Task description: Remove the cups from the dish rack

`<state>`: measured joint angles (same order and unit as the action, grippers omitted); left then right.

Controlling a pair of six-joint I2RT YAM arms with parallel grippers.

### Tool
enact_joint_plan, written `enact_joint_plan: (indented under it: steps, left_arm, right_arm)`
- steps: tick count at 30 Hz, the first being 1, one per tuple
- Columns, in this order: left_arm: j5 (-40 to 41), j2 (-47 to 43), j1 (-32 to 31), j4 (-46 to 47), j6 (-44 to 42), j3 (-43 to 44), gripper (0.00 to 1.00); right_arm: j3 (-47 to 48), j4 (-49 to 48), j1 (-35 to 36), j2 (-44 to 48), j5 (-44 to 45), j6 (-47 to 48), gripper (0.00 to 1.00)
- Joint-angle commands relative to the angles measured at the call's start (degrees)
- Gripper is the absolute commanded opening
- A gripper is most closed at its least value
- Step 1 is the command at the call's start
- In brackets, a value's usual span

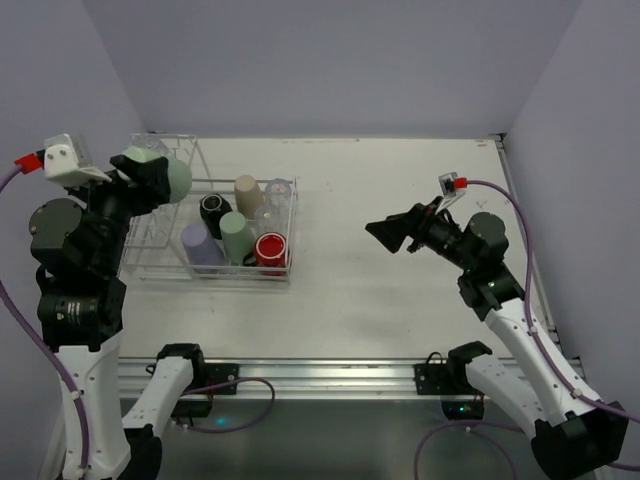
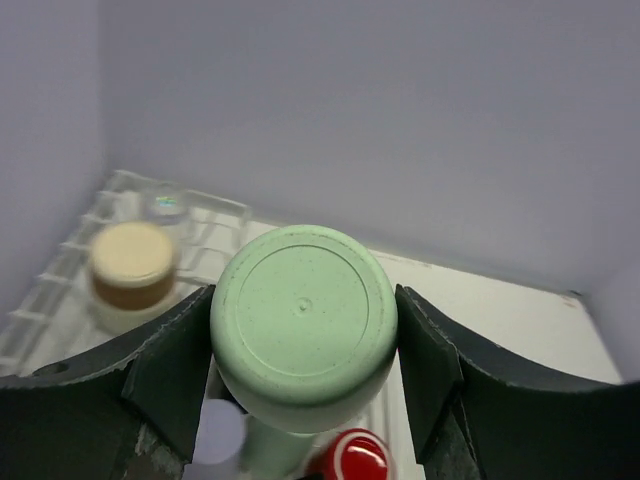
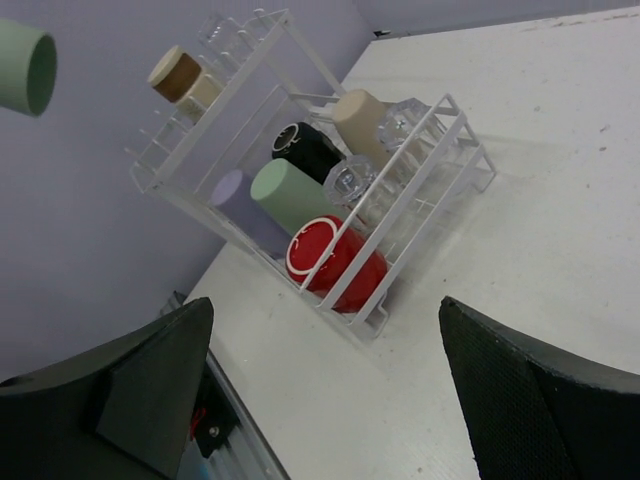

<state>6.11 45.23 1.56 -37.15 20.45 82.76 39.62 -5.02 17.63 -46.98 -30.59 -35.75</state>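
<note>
Left gripper (image 2: 305,372) clamps the mint green cup (image 2: 303,320), held high over the ten o'clock corner of the dish rack (image 1: 215,277), probably to clear its wires, while the right gripper (image 3: 325,400) hangs wide open at three o'clock.

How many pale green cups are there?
2: one green cup between the left fingers, above the dish rack; a second green cup inside it. Others may be hidden.

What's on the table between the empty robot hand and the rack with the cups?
Nothing. In the top view, only bare white table lies between the right hand and the dish rack.
</note>
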Motion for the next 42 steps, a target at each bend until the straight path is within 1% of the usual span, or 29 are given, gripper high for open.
enact_joint_plan:
  steps: [1,2,3,4,5,6,7,8,10,11,12,13,14,16,19,21,22,26,31,33,35,36,37,38,39,40,41,42]
  left_arm:
    - [-28.57,1.0,0.28,10.05,8.34,-5.4,0.22]
    - [-36.09,0.65,0.37,16.78,10.82,-7.51,0.22]
    - [-39.04,0.21,0.37,20.84,13.28,-9.96,0.22]
    - [-41.24,-1.19,0.2,24.98,18.87,-15.56,0.22]
    - [-43.88,-1.9,-0.15,33.46,21.62,-18.4,0.22]
    - [-44.16,-2.6,-0.59,37.72,23.83,-21.04,0.22]
    - [-43.99,-3.65,-0.94,41.76,27.77,-25.93,0.22]
    - [-43.03,-4.01,-3.82,48.24,29.54,-28.07,0.22]
    - [-41.01,-3.4,-6.99,53.12,32.1,-31.51,0.21]
    - [-38.04,-2.7,-11.54,56.54,32.29,-33.52,0.19]
    - [-36.53,-1.82,-14.11,58.31,32.37,-34.24,0.18]
    - [-35.3,0.27,-18.39,59.72,32.38,-34.77,0.18]
    - [-33.2,1.34,-20.26,62.69,32.46,-35.56,0.17]
    - [-31.87,4.32,-24.39,65.35,32.55,-36.26,0.16]
    - [-29.67,6.79,-27.48,68.43,32.46,-36.88,0.15]
    - [-28.96,7.41,-28.54,69.4,32.03,-37.14,0.15]
    - [-28.0,7.67,-29.59,69.4,31.76,-37.41,0.14]
    - [-25.46,7.77,-31.36,69.49,30.62,-39.08,0.14]
    - [-25.09,9.87,-33.28,72.21,31.14,-40.66,0.14]
    - [-24.83,10.92,-34.17,72.48,30.88,-40.57,0.16]
    - [-24.31,11.02,-34.78,72.48,30.53,-40.66,0.27]
    - [-23.95,10.67,-34.87,72.04,30.09,-40.75,0.33]
    - [-22.73,10.23,-34.87,70.12,29.48,-40.75,0.47]
    - [-22.11,9.79,-34.87,68.89,28.69,-40.31,0.56]
    - [-21.32,8.66,-34.87,67.05,26.42,-39.88,0.64]
    - [-19.14,7.95,-34.87,61.72,25.09,-39.17,0.77]
    - [-17.81,7.33,-34.87,58.71,23.43,-37.25,0.87]
    - [-16.15,5.93,-34.87,55.55,20.02,-36.36,0.96]
  right_arm:
    - [-0.24,-7.97,2.23,2.5,2.11,-6.17,0.96]
    - [-0.85,-9.04,3.11,2.94,4.03,-7.83,0.96]
    - [-1.2,-10.26,4.77,3.38,4.92,-8.89,0.96]
    - [-1.64,-13.67,5.65,4.08,5.79,-10.03,0.96]
    - [-2.52,-15.88,6.62,4.18,6.41,-12.48,0.94]
    - [-2.96,-17.99,8.11,4.18,7.29,-13.81,0.93]
    - [-3.23,-22.1,8.99,3.48,7.65,-15.04,0.91]
    - [-3.32,-23.88,9.87,2.87,8.08,-16.79,0.89]
    - [-2.71,-27.92,12.42,0.94,9.14,-17.77,0.87]
    - [-1.92,-29.16,13.3,-1.34,9.49,-18.56,0.86]
    - [-1.39,-30.13,14.79,-2.58,9.93,-19.0,0.86]
    - [-0.34,-31.97,15.33,-3.81,9.85,-19.62,0.86]
    - [0.11,-32.77,16.46,-6.26,9.67,-20.93,0.85]
    - [1.33,-34.96,17.7,-8.2,9.58,-21.9,0.84]
    - [1.95,-36.46,19.81,-10.14,10.63,-22.09,0.82]
    - [2.04,-37.43,20.78,-10.59,10.64,-21.82,0.77]
    - [2.04,-38.13,20.95,-10.67,10.72,-21.73,0.72]
    - [2.22,-39.02,21.57,-11.03,9.85,-21.65,0.6]
    - [2.48,-40.33,22.01,-12.6,10.55,-21.65,0.57]
    - [2.92,-41.21,22.01,-13.31,11.34,-21.65,0.5]
    - [3.8,-41.39,22.01,-14.1,11.69,-21.56,0.38]
    - [3.89,-41.56,22.01,-14.19,12.13,-21.47,0.25]
    - [3.89,-41.39,22.01,-14.1,13.0,-21.21,0.16]
    - [3.89,-40.87,22.01,-13.93,13.53,-20.68,0.1]
    - [4.06,-38.08,21.84,-13.67,14.06,-19.81,0.0]
    - [5.2,-35.53,21.84,-13.32,15.11,-17.1,0.0]
    - [5.99,-32.11,21.92,-12.79,15.9,-15.42,0.0]
    - [6.7,-26.42,21.84,-12.61,16.96,-13.93,0.0]
